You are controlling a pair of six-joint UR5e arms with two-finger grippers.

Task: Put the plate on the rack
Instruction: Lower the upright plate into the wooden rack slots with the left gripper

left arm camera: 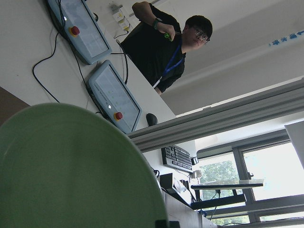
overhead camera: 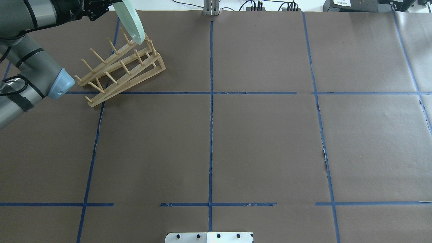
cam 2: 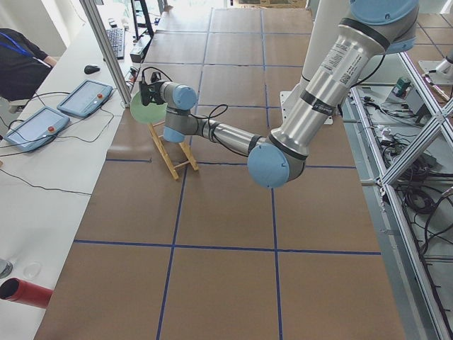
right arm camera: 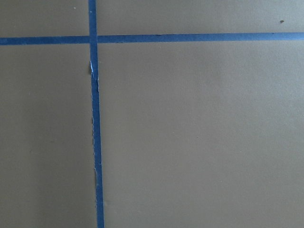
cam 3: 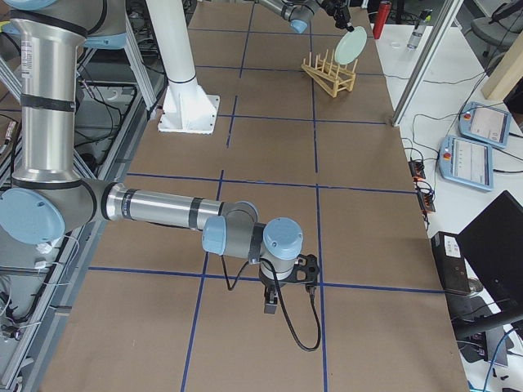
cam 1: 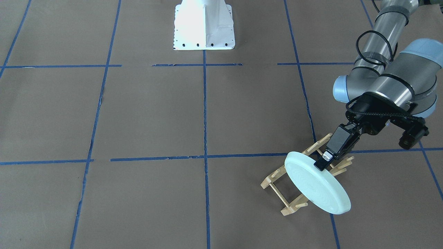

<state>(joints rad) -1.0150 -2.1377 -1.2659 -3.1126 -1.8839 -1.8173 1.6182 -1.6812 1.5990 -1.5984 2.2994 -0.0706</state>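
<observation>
Exterior front-facing view: left claw (cam 1: 322,164) clamps the tilted plate (cam 1: 316,188) over the rack (cam 1: 267,182) pegs (contact unclear); right claw (cam 3: 278,294) unreadable.

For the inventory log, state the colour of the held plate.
The plate is pale mint green with faint concentric rings, clearest in the exterior front-facing view.

Far-left on table (overhead camera: 256,135): rack (overhead camera: 128,72), plate (overhead camera: 131,23) above its far end.

surface: brown table paper (right arm camera: 199,133) | vertical blue tape (right arm camera: 96,142), edge frayed | crosses horizontal blue tape (right arm camera: 199,37) upper left
</observation>
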